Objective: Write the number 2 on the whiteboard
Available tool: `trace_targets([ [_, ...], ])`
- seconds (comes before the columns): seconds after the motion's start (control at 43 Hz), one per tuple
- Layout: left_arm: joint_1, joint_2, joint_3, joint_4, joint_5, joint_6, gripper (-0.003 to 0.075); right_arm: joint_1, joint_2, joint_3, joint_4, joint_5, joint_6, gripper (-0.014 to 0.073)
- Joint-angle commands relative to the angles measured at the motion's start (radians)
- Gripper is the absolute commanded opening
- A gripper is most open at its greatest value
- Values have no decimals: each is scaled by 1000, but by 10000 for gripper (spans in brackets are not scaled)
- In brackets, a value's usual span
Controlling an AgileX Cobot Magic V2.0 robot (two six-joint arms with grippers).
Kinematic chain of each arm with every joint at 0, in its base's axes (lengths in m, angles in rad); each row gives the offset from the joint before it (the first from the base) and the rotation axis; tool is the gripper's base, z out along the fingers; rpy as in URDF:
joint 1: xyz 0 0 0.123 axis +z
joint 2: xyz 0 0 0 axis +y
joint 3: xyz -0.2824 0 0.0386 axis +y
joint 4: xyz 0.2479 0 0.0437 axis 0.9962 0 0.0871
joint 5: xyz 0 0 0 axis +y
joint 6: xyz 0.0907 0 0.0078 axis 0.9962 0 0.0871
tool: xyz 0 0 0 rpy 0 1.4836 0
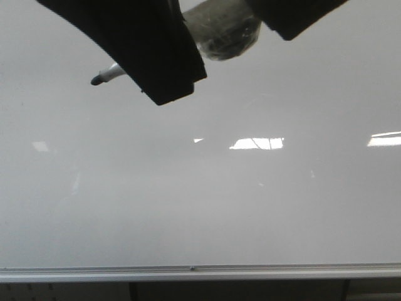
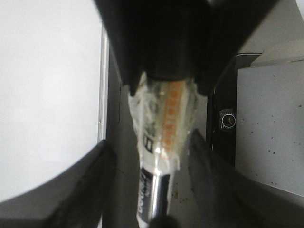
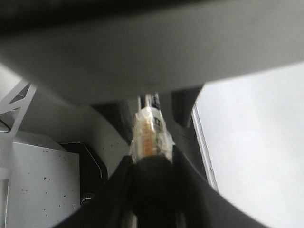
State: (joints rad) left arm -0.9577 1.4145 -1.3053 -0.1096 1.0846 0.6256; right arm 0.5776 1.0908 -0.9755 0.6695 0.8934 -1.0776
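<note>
Front view: the large glossy pale grey-white whiteboard (image 1: pixel 188 213) fills nearly the whole field, with its silver aluminium frame edge (image 1: pixel 250 273) running along the near side. Bright white rectangular light reflections (image 1: pixel 257 143) sit mid-board.

A marker pen with a black-and-white barrel wrapped in clear tape (image 1: pixel 222 31) lies slantwise over the far part of the board. Its dark tip (image 1: pixel 97 79) projects past the left end effector (image 1: pixel 166 84) toward the robot's left. Whether the tip touches the board cannot be told.

Right end effector (image 3: pixel 152 180): its black fingers close tightly on the rear of the pen, and the taped section (orange dots under the tape) extends beyond them.

Left end effector (image 2: pixel 152 190): its fingers (image 2: pixel 71 190) are spread. The pen barrel passes between them with a visible gap on each side, so they are not gripping it.

Both wrist views show the board surface to one side, at (image 2: pixel 47 95) and (image 3: pixel 256 142). A grey speckled metal plate (image 2: pixel 270 123) lies on the other side of the pen.
</note>
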Motion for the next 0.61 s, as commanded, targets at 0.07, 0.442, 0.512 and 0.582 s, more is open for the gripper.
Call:
trace_targets([
  [0.07, 51, -63, -32, -17, -41, -68, 517, -6, -19, -36, 41, -41, 19, -30],
  [0.442, 302, -312, 32, -128, -53, -158, 514, -187, -87, -78, -218, 78, 289, -30],
  [0.512, 360, -360, 73, -126, -57, -182, 514, -233, -101, -101, -269, 121, 374, -30],
  [0.582, 422, -407, 121, -133, -73, -213, 514, -282, -116, -109, -296, 158, 452, -30],
])
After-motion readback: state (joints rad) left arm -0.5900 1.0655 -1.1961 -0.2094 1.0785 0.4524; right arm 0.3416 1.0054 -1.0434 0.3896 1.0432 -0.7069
